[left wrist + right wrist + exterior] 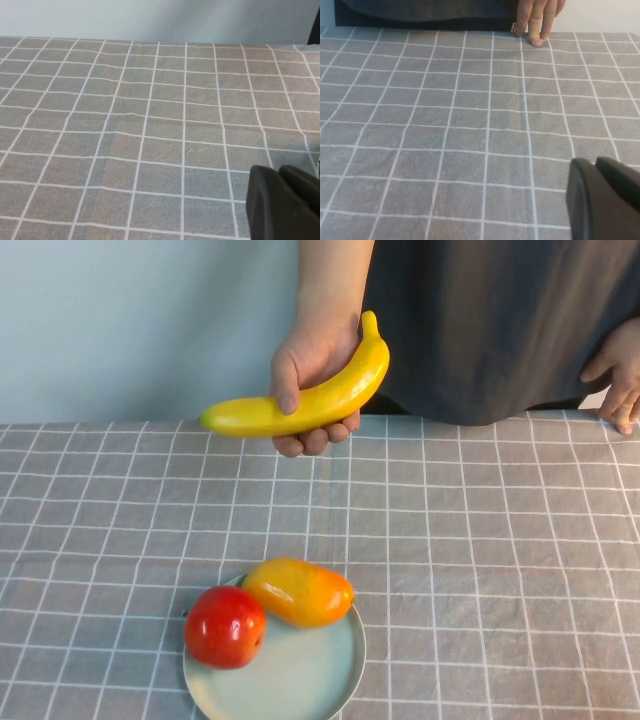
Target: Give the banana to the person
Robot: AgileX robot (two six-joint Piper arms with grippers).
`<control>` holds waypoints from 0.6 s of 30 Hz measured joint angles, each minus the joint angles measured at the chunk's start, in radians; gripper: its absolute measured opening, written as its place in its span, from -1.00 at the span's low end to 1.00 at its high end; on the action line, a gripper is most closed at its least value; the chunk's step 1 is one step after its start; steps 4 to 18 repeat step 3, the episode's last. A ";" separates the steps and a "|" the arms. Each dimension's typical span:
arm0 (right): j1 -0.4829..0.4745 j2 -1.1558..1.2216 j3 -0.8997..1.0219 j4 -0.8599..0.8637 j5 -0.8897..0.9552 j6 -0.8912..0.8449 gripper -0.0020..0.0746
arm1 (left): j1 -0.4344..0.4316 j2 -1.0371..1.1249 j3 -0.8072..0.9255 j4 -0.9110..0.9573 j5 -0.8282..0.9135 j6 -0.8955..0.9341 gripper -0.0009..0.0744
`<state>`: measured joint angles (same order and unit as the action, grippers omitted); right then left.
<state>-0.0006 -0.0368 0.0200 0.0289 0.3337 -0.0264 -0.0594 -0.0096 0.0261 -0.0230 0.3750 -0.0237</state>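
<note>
The long yellow banana (300, 400) is held in the person's hand (305, 365) above the far edge of the table. The person (500, 320) in a dark grey top stands behind the table, the other hand (620, 380) resting on the far right edge; its fingers show in the right wrist view (537, 20). Neither arm shows in the high view. My left gripper (280, 172) is shut and empty over bare cloth. My right gripper (597, 165) is shut and empty over bare cloth.
A pale green plate (300, 675) at the front middle holds a red apple (224, 626) and an orange-yellow mango-like fruit (298, 591). A grey checked cloth (480, 570) covers the table.
</note>
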 joint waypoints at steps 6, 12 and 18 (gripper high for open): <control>0.000 0.000 0.000 0.000 0.000 0.000 -0.97 | 0.000 0.000 0.000 0.000 0.000 0.000 -0.97; 0.000 0.000 0.000 0.000 0.000 0.000 -0.97 | 0.000 0.000 0.000 0.000 0.000 0.000 -0.97; 0.000 0.000 0.000 0.000 0.000 0.000 -0.97 | 0.000 0.000 0.000 0.000 0.000 0.000 -0.97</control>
